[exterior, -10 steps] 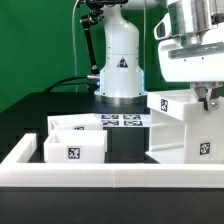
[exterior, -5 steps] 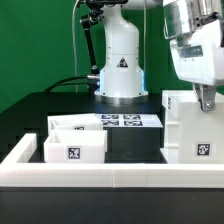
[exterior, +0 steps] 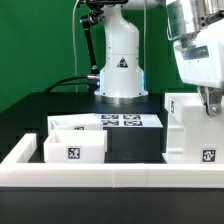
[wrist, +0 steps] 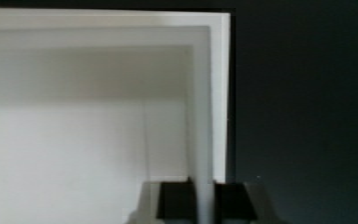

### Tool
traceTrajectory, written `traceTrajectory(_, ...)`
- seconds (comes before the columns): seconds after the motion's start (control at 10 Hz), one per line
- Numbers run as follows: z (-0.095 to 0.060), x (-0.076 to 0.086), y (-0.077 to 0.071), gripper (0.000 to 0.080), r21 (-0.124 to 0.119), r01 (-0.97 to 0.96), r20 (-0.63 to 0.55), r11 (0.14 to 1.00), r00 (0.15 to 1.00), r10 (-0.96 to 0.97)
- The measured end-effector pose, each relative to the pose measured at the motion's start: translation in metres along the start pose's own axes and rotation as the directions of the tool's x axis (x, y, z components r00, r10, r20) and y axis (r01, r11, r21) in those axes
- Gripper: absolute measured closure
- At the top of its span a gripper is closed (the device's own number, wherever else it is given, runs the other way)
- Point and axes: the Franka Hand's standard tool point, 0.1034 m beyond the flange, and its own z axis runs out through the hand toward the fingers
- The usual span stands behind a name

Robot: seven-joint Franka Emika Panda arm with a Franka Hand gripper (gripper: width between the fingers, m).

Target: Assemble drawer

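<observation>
The white box housing [exterior: 193,130] stands at the exterior view's right, with a tag low on its near face. My gripper [exterior: 208,104] comes down from above and is shut on the top edge of its side wall. In the wrist view that thin white wall [wrist: 211,110] runs between my two dark fingers [wrist: 174,203], with my gripper [wrist: 211,205] closed around it. The housing's pale inside [wrist: 87,120] lies on one side of the wall and dark table on the other. Two small open-topped trays stand at the exterior view's left, one in front [exterior: 72,148] and one behind it [exterior: 68,124].
The long low white border wall [exterior: 110,176] runs along the front and up the exterior view's left side. The marker board [exterior: 125,121] lies flat behind the trays. The robot's white base [exterior: 121,65] stands at the back, before a green backdrop.
My gripper has moved towards the exterior view's right with the housing in its hold. The housing has turned to face more squarely forward. The trays have not moved.
</observation>
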Motion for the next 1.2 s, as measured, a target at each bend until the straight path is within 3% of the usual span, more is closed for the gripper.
traceTrajectory(0.3,0.000,0.000,0.000,0.0758,-0.032,0.004,0.007,0.999,1.000,-0.003)
traceTrajectory(0.5,0.000,0.000,0.000,0.0758,-0.033,0.006,0.009,0.999,1.000,-0.006)
traceTrajectory(0.7,0.001,-0.001,0.000,0.0449,-0.033,0.017,0.010,0.999,1.000,-0.017)
traceTrajectory(0.8,-0.001,-0.001,0.001,0.0449,-0.037,0.039,0.012,0.999,0.999,-0.039)
traceTrajectory(0.9,-0.005,-0.002,0.001,0.0250,-0.044,0.071,0.017,0.996,0.997,-0.071)
traceTrajectory(1.0,-0.013,-0.005,0.002,0.0181,-0.051,0.113,0.024,0.992,0.993,-0.112)
traceTrajectory(1.2,-0.024,-0.007,0.002,0.0155,-0.050,0.205,0.033,0.977,0.978,-0.204)
